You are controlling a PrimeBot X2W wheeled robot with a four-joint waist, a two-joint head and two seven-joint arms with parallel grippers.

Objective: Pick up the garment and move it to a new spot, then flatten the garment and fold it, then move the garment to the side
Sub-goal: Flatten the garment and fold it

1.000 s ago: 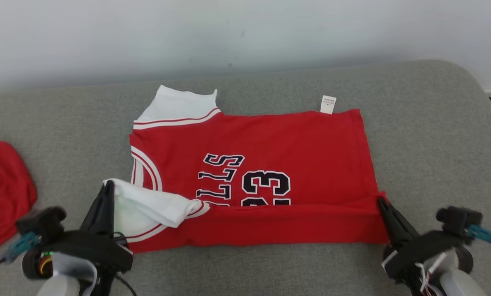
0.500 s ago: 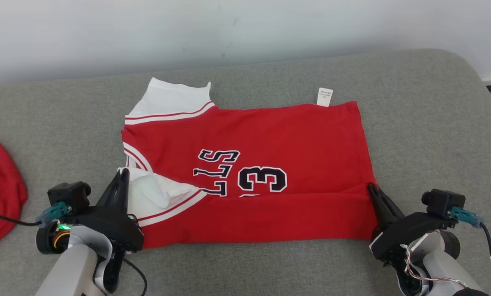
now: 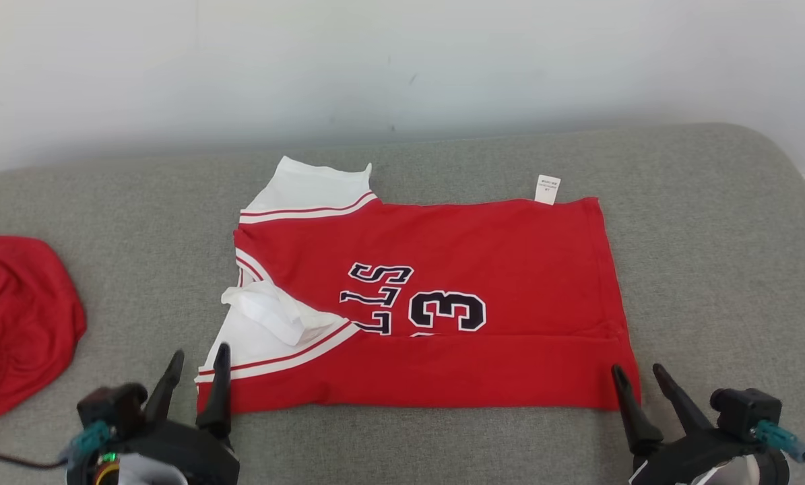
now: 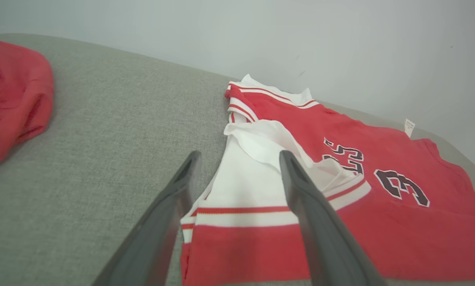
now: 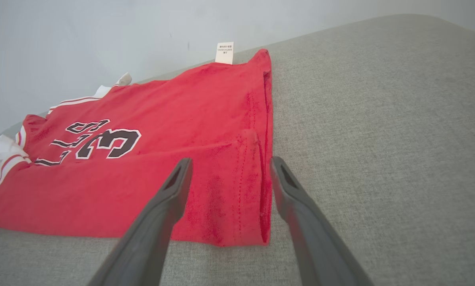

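Note:
The garment [image 3: 483, 256], a red jersey with white sleeves and black lettering, lies flat on the grey cushion, its near strip folded up over the front. My left gripper [image 3: 199, 357] stands open at the jersey's near left corner, over the white sleeve [image 4: 241, 186], holding nothing. At the near right corner my right gripper [image 3: 638, 374] is open too, its fingers either side of the red hem [image 5: 253, 190]. A white label [image 3: 548, 189] sticks out at the far edge.
A second red cloth [image 3: 18, 323] lies bunched at the left edge of the cushion [image 3: 712, 256]. A pale wall runs behind. The cushion's rounded right corner drops off at the far right.
Both grippers have opened and let go of the jersey's folded edge, then drawn back toward me. The folded strip now rests on the jersey. The head camera has shifted.

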